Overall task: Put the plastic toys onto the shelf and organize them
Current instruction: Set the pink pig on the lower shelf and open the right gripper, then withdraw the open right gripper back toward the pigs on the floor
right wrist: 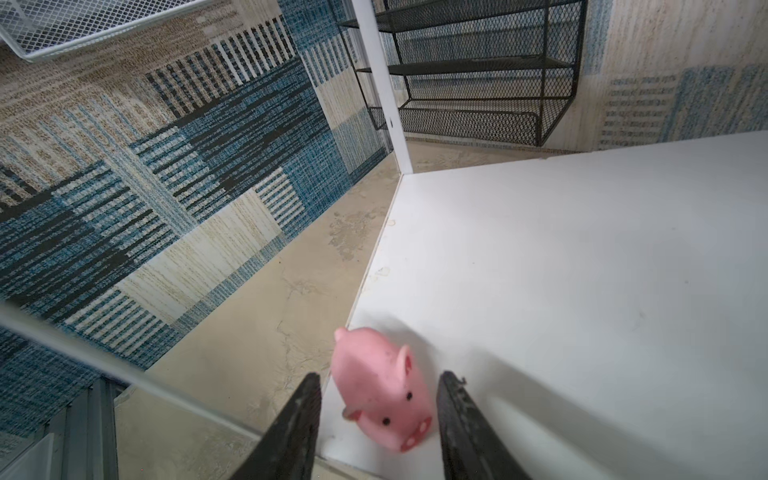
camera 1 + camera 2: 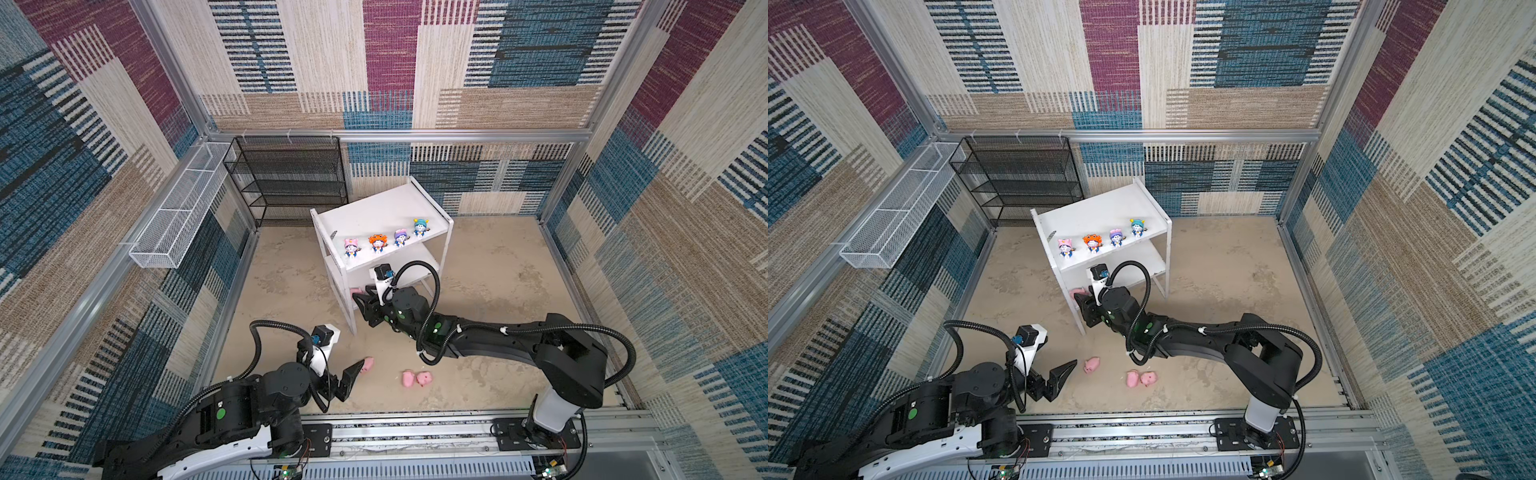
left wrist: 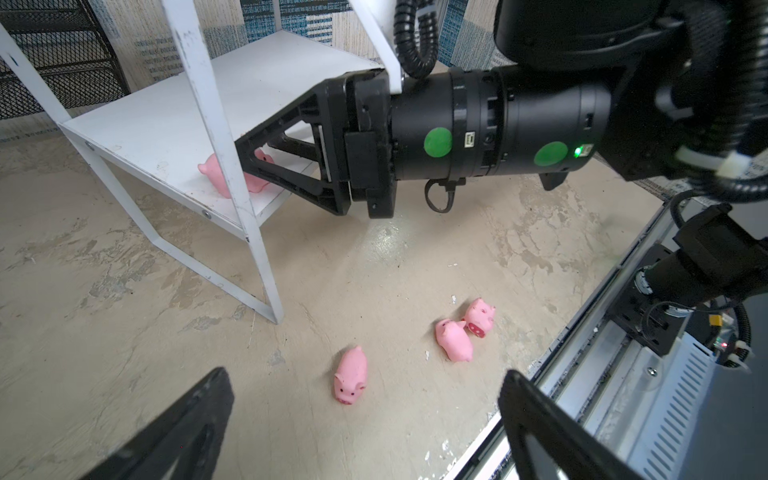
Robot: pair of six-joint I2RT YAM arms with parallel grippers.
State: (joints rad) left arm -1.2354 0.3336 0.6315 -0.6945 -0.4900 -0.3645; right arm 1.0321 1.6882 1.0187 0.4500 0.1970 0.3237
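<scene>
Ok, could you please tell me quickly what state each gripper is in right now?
Left gripper: open, empty.
Right gripper: open, fingers beside the pink pig, not gripping.

Figurines (image 2: 377,243) atop shelf (image 2: 374,210); pig (image 1: 380,390) on lower board (image 1: 582,270); three pigs (image 3: 351,376) before shelf

Both top cams sit high above my base rail (image 2: 415,436), side by side, looking down & fwd over the whole cell; near-identical views. L wrist cam looks low across the floor (image 3: 124,332), fairly close to the shelf (image 3: 158,124). R wrist cam sits v. close over the lower board (image 1: 582,270). Both wrist views share that board & its pig (image 1: 380,386).
</scene>
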